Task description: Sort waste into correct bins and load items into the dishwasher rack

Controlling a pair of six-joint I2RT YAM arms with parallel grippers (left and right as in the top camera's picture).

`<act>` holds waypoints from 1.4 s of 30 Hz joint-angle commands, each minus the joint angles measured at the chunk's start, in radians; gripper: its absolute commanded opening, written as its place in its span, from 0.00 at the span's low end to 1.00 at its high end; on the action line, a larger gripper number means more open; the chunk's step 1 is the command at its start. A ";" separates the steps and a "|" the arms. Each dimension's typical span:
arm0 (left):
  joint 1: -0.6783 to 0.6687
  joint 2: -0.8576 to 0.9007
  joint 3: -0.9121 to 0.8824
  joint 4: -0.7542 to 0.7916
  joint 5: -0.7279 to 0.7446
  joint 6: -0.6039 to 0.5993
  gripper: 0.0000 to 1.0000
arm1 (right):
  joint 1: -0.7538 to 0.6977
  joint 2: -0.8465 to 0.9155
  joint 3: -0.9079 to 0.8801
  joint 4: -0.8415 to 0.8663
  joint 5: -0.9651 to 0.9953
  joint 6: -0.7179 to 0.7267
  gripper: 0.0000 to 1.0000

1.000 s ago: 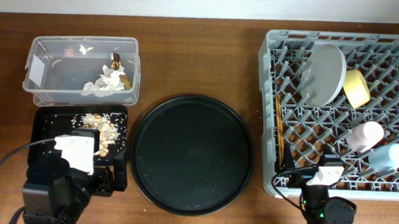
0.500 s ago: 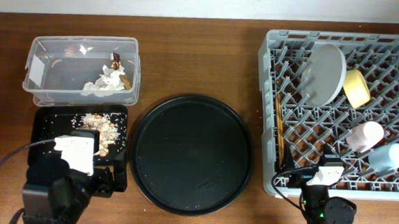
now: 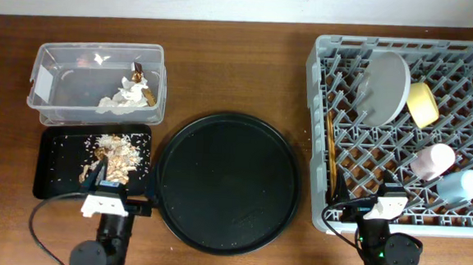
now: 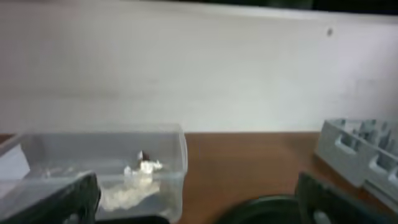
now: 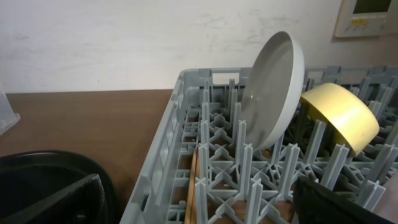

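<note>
The left tool (image 4: 198,190) is seen with its two fingers spread wide apart, and nothing is held between them. It is positioned at the near edge of the shallow black rectangular tray (image 3: 52,180) and is pointed toward the far wall. Light-brown shredded food scraps (image 3: 113,153) are scattered in that tray, mostly across its right half. Just behind it, the clear rectangular plastic tub (image 3: 55,64) is set on the brown wooden desk (image 3: 240,67). Crumpled white paper tissues (image 3: 122,99) and a small brown wrapper (image 3: 139,69) are gathered at the tub's right end. The big round black tray (image 3: 228,181) is placed between these two bins and the large square grey plastic dishwasher rack (image 3: 317,113).

The right tool (image 5: 199,186) is also parted wide, with nothing between its fingers, and is found at the rack's near left corner. Inside the rack, the pale grey-green round plate (image 3: 386,84) is stood on edge among the pegs, slightly tilted. The small yellow bowl (image 3: 423,104) is propped on its side just beside the plate, to the right. The pink cup (image 3: 432,159) and the light-blue cup (image 3: 461,185) are laid just beside each other near the front right corner. The pair of thin wooden chopsticks (image 3: 331,159) is laid lengthwise along the left side of the rack floor.
</note>
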 commanded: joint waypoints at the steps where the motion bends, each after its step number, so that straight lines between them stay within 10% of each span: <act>1: 0.005 -0.013 -0.076 0.006 -0.003 0.081 0.99 | 0.006 -0.007 -0.005 -0.005 0.009 0.004 0.98; 42: 0.005 -0.011 -0.076 -0.109 0.004 0.080 0.99 | 0.006 -0.007 -0.005 -0.005 0.009 0.004 0.98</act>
